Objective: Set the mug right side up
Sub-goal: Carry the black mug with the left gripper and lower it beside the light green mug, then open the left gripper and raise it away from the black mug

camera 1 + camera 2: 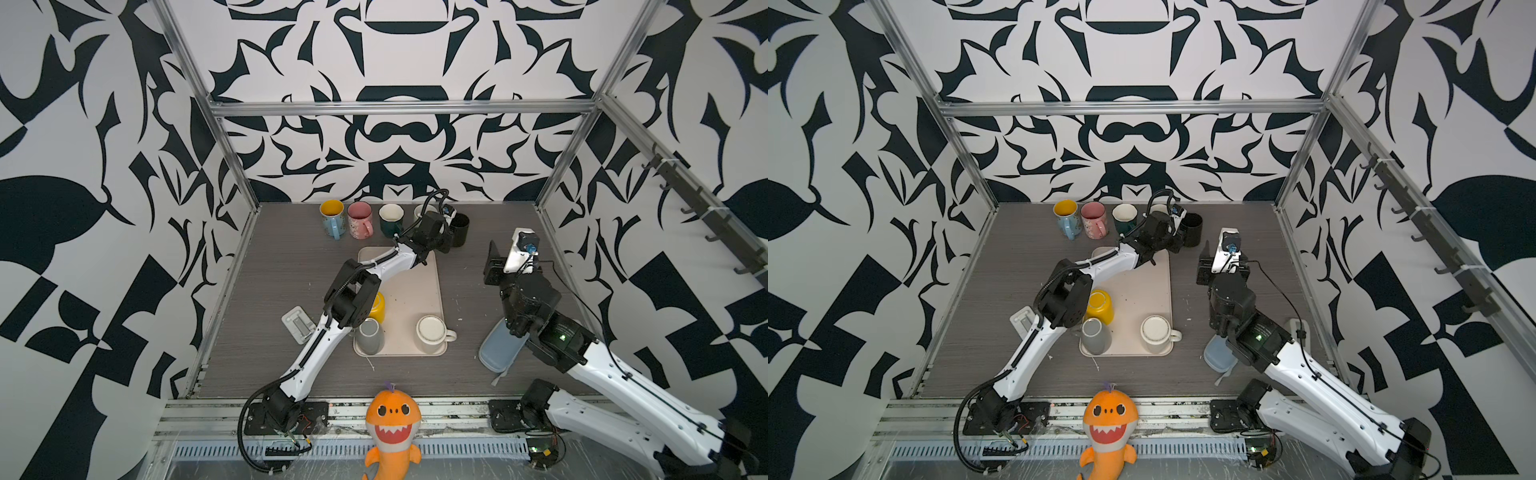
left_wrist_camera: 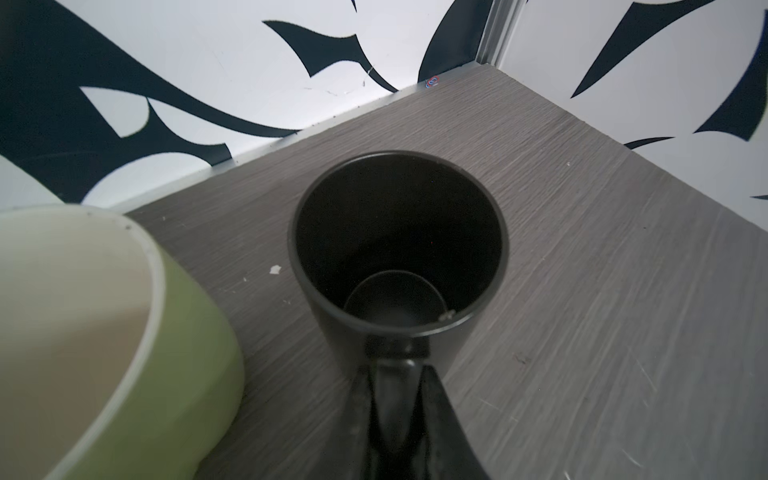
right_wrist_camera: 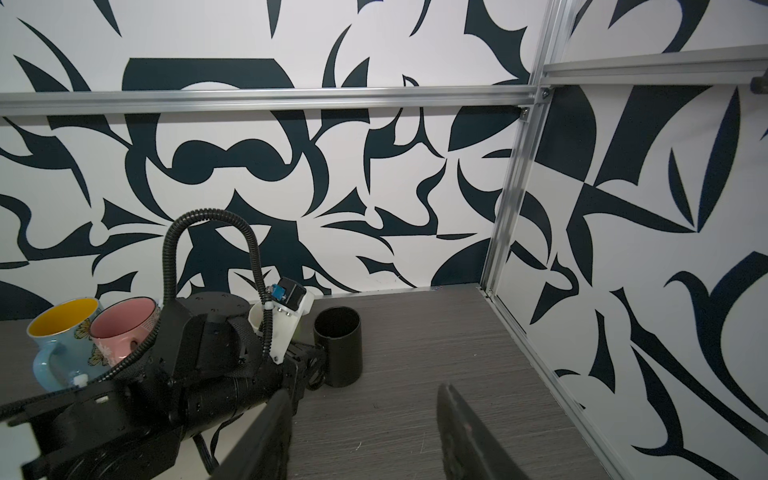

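Note:
The black mug (image 1: 461,227) (image 1: 1193,227) stands mouth up on the grey table at the right end of the back row; its dark inside (image 2: 399,224) is empty. My left gripper (image 2: 397,374) is shut on the mug's handle (image 2: 395,353), reaching across from the left, as the right wrist view also shows beside the mug (image 3: 338,349). My right gripper (image 3: 365,392) (image 1: 493,266) is open and holds nothing. It hangs over bare table to the right of the mug and nearer the front.
Upright along the back wall stand a yellow-and-blue mug (image 1: 332,218), a pink mug (image 1: 360,219), a dark green mug (image 1: 390,220) and a pale green mug (image 2: 124,353). The beige tray (image 1: 415,286) carries bottom-up yellow (image 1: 378,307), grey (image 1: 369,334) and white (image 1: 432,332) mugs. A blue case (image 1: 496,355) lies front right.

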You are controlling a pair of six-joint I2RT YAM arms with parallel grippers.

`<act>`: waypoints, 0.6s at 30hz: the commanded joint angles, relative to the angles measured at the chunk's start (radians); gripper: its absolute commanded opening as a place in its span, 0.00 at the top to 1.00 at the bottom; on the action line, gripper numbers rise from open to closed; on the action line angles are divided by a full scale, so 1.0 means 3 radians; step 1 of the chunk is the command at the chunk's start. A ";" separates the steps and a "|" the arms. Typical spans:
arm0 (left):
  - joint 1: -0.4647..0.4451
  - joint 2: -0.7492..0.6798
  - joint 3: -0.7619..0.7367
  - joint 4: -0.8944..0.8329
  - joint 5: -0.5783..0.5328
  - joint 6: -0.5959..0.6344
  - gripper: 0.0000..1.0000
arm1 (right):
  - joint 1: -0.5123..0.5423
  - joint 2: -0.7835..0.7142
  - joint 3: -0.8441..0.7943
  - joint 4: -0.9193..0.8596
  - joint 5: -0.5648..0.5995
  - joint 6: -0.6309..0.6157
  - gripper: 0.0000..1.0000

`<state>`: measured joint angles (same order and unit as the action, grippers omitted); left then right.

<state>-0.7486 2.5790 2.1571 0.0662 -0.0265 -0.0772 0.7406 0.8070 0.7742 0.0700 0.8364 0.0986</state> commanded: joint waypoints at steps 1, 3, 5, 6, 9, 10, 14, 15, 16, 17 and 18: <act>-0.0025 0.0042 0.0072 0.0187 -0.0151 0.0173 0.87 | -0.0018 0.0012 0.0010 0.0070 -0.0023 0.0069 0.42; -0.0033 0.0031 0.0033 0.0194 -0.0163 0.0209 0.81 | -0.0023 0.0015 0.0012 0.0073 -0.0027 0.0083 0.42; -0.0034 0.0011 -0.0021 0.0199 -0.0160 0.0217 0.70 | -0.0030 0.0016 0.0005 0.0072 -0.0038 0.0095 0.42; -0.0040 -0.0005 -0.0058 0.0212 -0.0162 0.0222 0.62 | -0.0033 0.0023 0.0001 0.0070 -0.0036 0.0101 0.42; -0.0041 -0.0070 -0.0174 0.0263 -0.0162 0.0232 0.47 | -0.0039 0.0016 -0.0004 0.0058 -0.0036 0.0125 0.42; -0.0046 -0.0094 -0.0212 0.0283 -0.0167 0.0244 0.44 | -0.0035 0.0017 -0.0005 0.0058 -0.0042 0.0131 0.42; -0.0056 -0.0245 -0.0342 0.0354 -0.0275 0.0314 0.38 | -0.0039 0.0014 -0.0006 0.0037 -0.0084 0.0205 0.42; -0.0056 -0.0319 -0.0392 0.0385 -0.0304 0.0350 0.38 | -0.0036 0.0024 0.0000 0.0029 -0.0093 0.0222 0.42; -0.0061 -0.0415 -0.0462 0.0437 -0.0343 0.0393 0.38 | -0.0036 0.0042 0.0003 0.0027 -0.0103 0.0241 0.42; -0.0066 -0.0496 -0.0531 0.0488 -0.0366 0.0435 0.38 | -0.0040 0.0061 0.0004 0.0017 -0.0116 0.0256 0.42; -0.0069 -0.0610 -0.0617 0.0554 -0.0397 0.0484 0.37 | -0.0038 0.0092 0.0012 0.0005 -0.0137 0.0276 0.42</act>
<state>-0.7628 2.5313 2.0022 0.1486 -0.1062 0.0250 0.7341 0.8234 0.7742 0.0628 0.8101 0.1509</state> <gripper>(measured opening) 0.625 0.583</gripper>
